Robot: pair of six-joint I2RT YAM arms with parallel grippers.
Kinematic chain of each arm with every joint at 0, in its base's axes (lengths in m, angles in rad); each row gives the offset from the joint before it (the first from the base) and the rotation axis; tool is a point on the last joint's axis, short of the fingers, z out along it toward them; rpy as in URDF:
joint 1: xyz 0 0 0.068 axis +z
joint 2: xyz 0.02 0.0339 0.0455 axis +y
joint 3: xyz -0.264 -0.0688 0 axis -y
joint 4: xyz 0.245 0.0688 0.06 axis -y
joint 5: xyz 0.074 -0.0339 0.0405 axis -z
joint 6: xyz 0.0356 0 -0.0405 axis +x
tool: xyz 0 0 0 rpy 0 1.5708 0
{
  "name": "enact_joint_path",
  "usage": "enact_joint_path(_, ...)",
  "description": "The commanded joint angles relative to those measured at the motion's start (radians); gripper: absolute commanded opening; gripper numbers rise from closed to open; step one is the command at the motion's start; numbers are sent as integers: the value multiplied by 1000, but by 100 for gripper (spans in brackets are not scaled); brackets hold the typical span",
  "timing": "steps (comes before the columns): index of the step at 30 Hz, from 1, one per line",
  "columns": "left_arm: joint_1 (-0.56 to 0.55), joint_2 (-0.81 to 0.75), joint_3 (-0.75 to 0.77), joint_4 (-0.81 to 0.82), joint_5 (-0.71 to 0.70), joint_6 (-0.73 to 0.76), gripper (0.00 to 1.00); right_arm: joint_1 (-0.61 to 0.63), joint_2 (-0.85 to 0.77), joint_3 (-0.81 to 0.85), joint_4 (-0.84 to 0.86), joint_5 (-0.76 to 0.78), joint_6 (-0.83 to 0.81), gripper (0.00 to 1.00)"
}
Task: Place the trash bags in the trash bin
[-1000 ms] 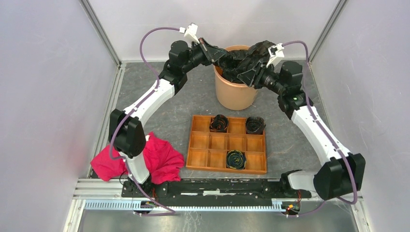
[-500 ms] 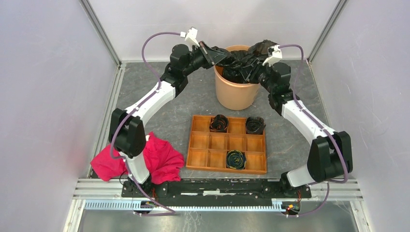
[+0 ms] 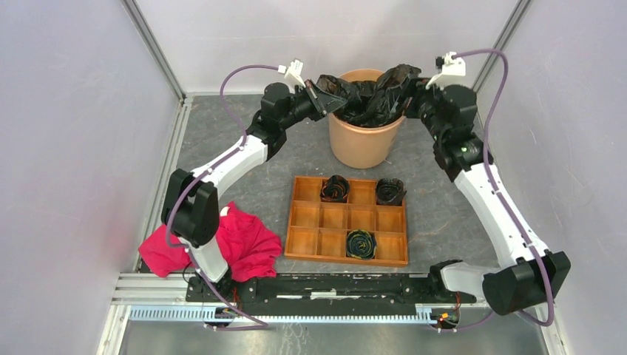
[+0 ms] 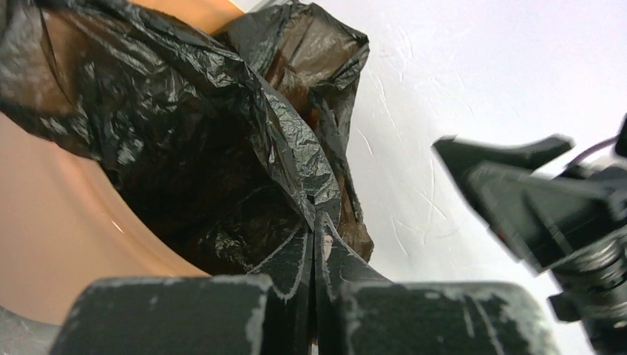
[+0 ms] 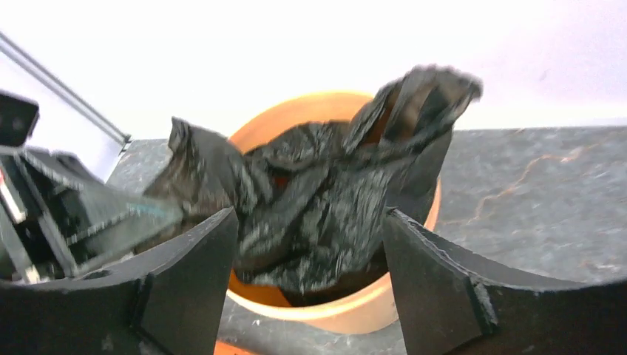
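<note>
The left claw (image 4: 315, 222) is pinched together on a fold of the black trash bag (image 3: 367, 97). The bag lies ahead of its tips, bunched inside the orange trash bin (image 3: 362, 144), with film peaking above the rim. The right claw (image 5: 309, 222) is spread wide and holds nothing, with the bag and bin just ahead.

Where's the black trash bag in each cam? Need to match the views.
Top external: trash bag at top centre, bunched in the bin's mouth.
Left wrist: trash bag fills the left and centre, close up.
Right wrist: trash bag in the centre, one flap sticking up at upper right.
Shared landmark: the orange bin.
</note>
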Motion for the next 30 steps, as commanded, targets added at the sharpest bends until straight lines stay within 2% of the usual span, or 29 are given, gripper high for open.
enact_joint_path(1, -25, -93, -42, 85, 5, -34, 2, 6, 111, 256, -222, 86, -89, 79)
enact_joint_path(9, -59, -149, -122, 90, -9, -35, 2, 104, 377, 629, -503, 210, -211, 87)
enact_joint_path(13, -68, -166, -166, 87, -16, -33, 2, 162, 429, 704, -583, 357, -227, 88)
enact_joint_path(17, -80, -177, -205, 86, -16, -25, 2, 211, 425, 644, -621, 516, -209, 88)
enact_joint_path(20, -81, -178, -212, 67, -6, -14, 2, 222, 397, 568, -609, 558, -213, 86)
enact_joint_path(23, -81, -195, -227, 42, -3, 2, 2, 237, 330, 487, -569, 623, -217, 79)
enact_joint_path(30, -86, -220, -273, 30, 15, 5, 2, 236, 159, 259, -435, 581, -217, 59)
